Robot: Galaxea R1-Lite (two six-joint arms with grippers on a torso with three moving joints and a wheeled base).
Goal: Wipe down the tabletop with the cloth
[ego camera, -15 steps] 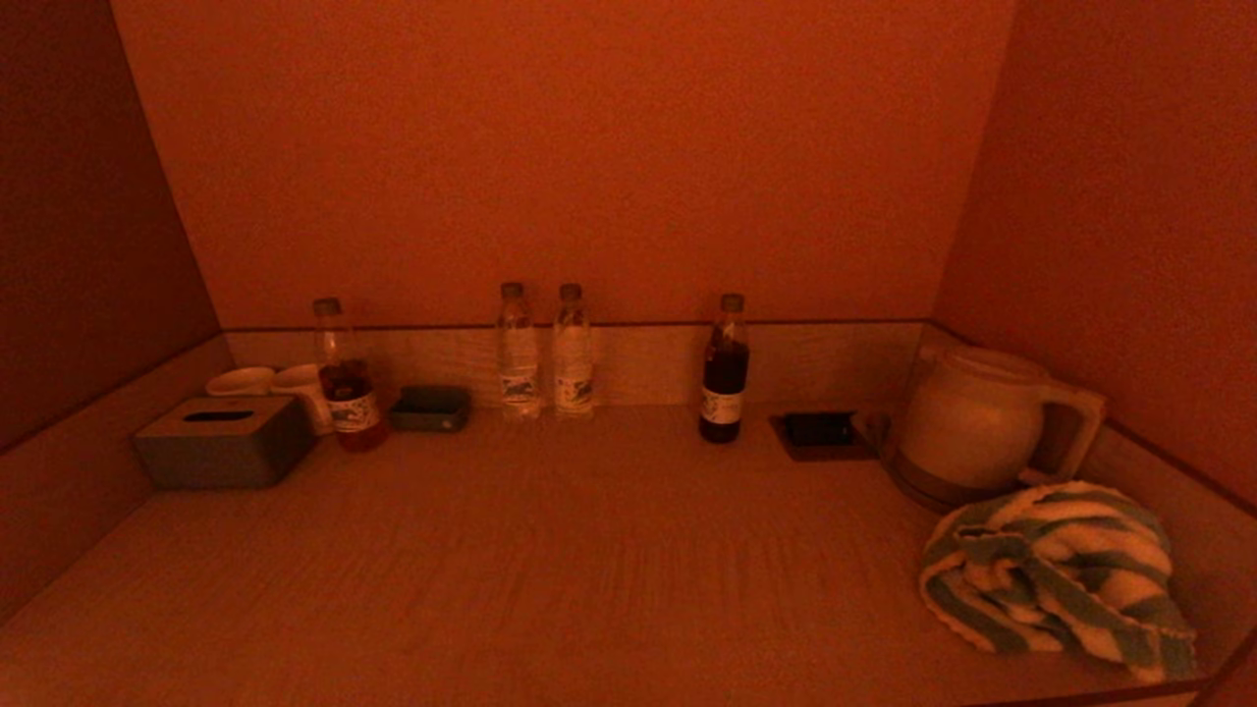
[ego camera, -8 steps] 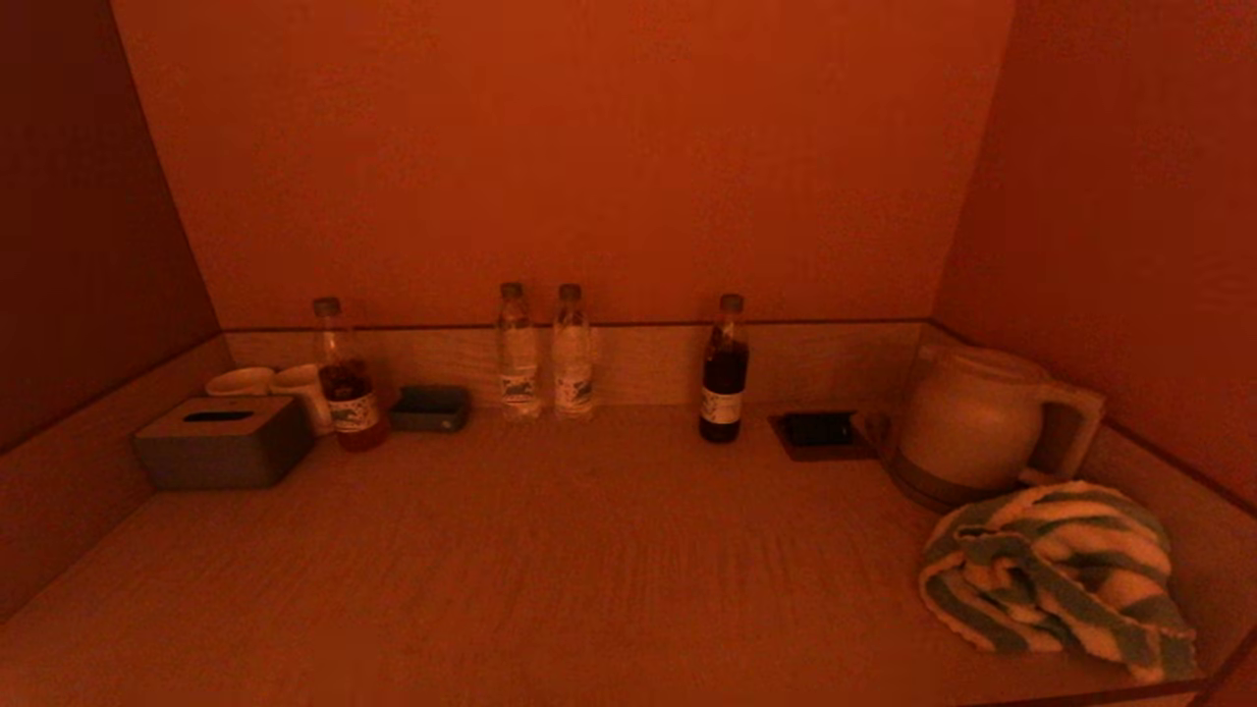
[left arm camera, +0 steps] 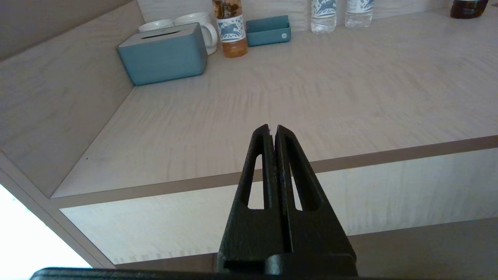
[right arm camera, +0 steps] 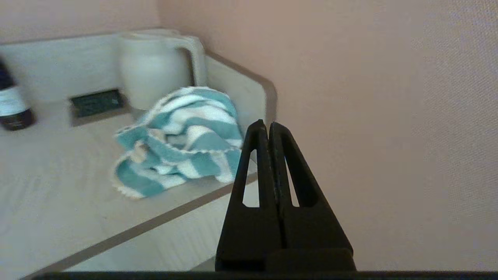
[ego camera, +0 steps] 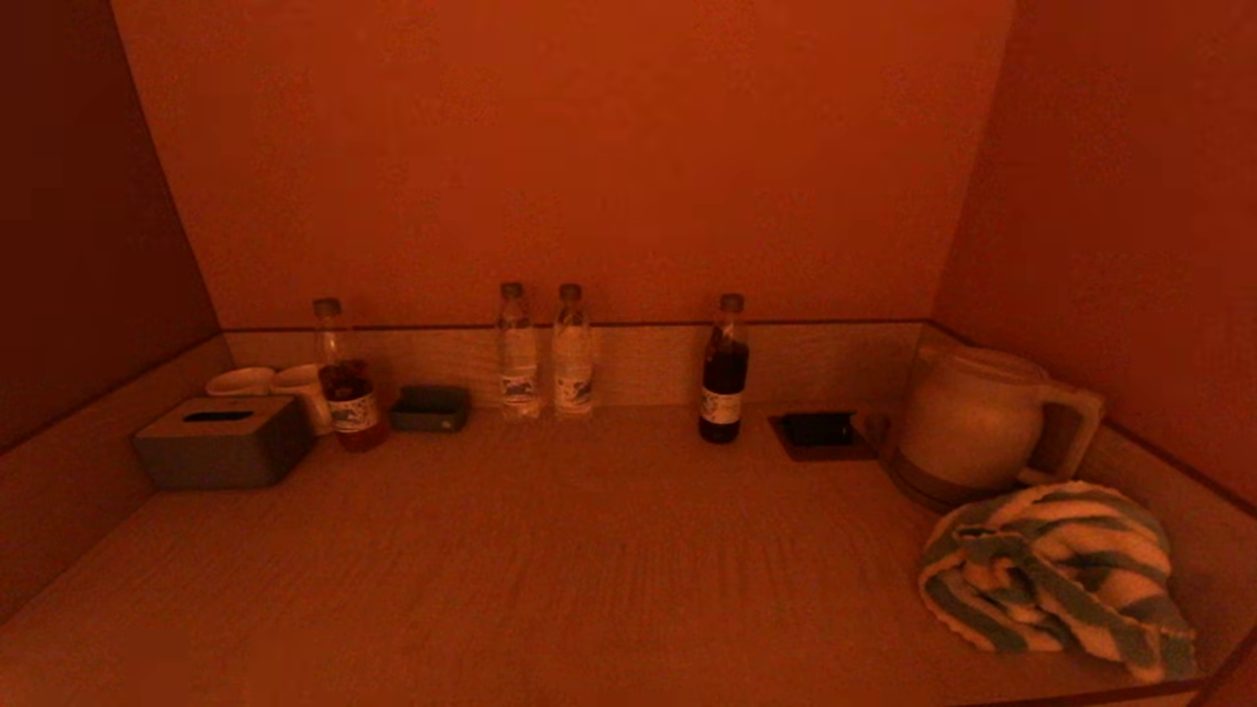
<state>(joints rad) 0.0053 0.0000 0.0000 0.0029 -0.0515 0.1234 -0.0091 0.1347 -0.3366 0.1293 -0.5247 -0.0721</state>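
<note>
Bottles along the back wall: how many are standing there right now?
4. One half-full bottle stands beside the mugs at the left, two water bottles stand side by side mid-wall, and one dark bottle stands right of them. None looks hidden.

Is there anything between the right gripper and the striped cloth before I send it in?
Nothing visible. The right gripper, shut, sits off the table's front edge, with the cloth just beyond it. The kettle stands behind the cloth, not in the path.

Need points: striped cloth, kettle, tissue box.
striped cloth [ego camera: 1056, 574], head view, middle of the bundle.
kettle [ego camera: 972, 417], head view, body.
tissue box [left arm camera: 163, 58], left wrist view, front face.
</note>
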